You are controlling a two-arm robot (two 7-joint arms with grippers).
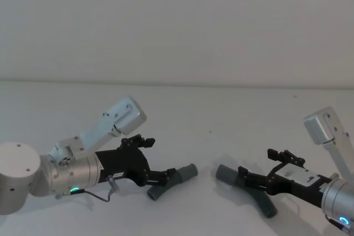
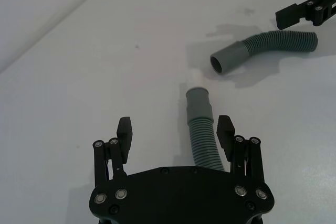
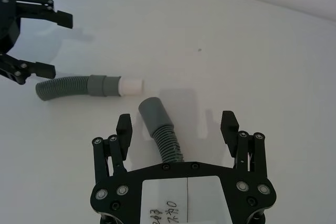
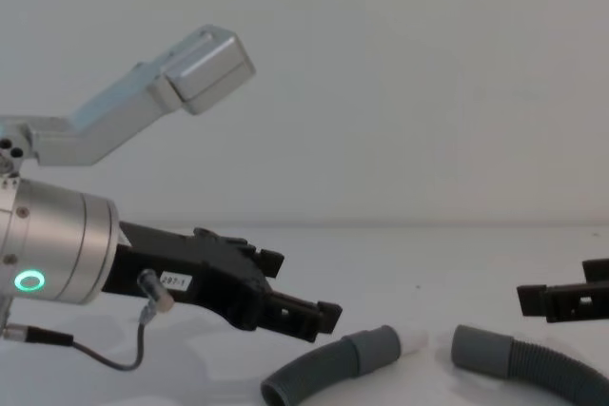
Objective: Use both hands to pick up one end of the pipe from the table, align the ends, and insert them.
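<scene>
The pipe lies on the white table (image 1: 177, 120) as two dark ribbed stretches. The left stretch (image 1: 166, 185) ends in a grey cuff (image 2: 198, 103) with a white tip (image 3: 131, 85). The right stretch (image 1: 260, 197) ends in a plain grey socket (image 3: 152, 111). The two ends face each other across a small gap. My left gripper (image 2: 175, 129) is open, and its fingers straddle the ribbed part just behind the cuff. My right gripper (image 3: 176, 125) is open too, with the hose behind the socket between its fingers. Neither gripper presses the hose.
A thin grey cable (image 1: 102, 194) loops from the left wrist down near the table. Bare white table stretches beyond the hose to a pale wall (image 1: 177, 26).
</scene>
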